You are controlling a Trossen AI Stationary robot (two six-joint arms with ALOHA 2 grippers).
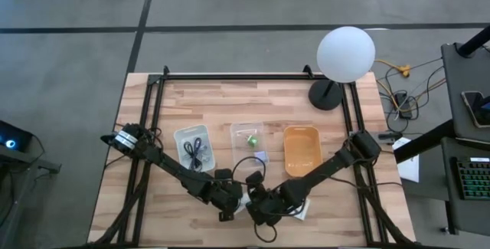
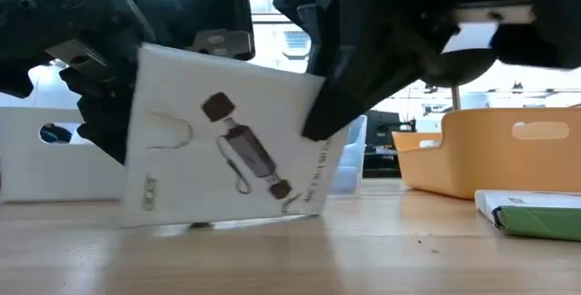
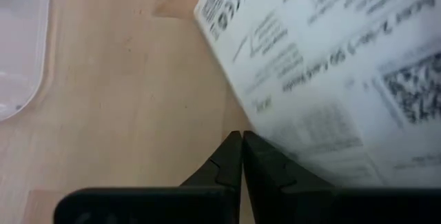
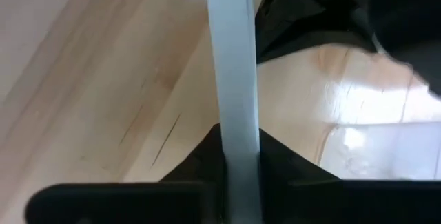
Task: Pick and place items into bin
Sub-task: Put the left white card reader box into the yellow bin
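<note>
We start from the light wooden slatted table [image 1: 230, 103], where three trays sit mid-table: clear cable tray [image 1: 193, 146], clear middle tray [image 1: 247, 137], orange plastic bin [image 1: 302, 150]. Near the front edge stands the flat white printed packet [image 2: 227, 145], tilted on its lower edge, touching the wood. The right gripper [image 4: 240, 156] pinches the packet's thin edge between clenched fingers (grip looks centred). The left gripper [image 3: 241, 145], fingers pressed together on nothing, rests against the packet's face. To do this step well, we judge: lift straight up, keep the packet vertical, and clear the left arm before swinging toward the orange bin
</note>
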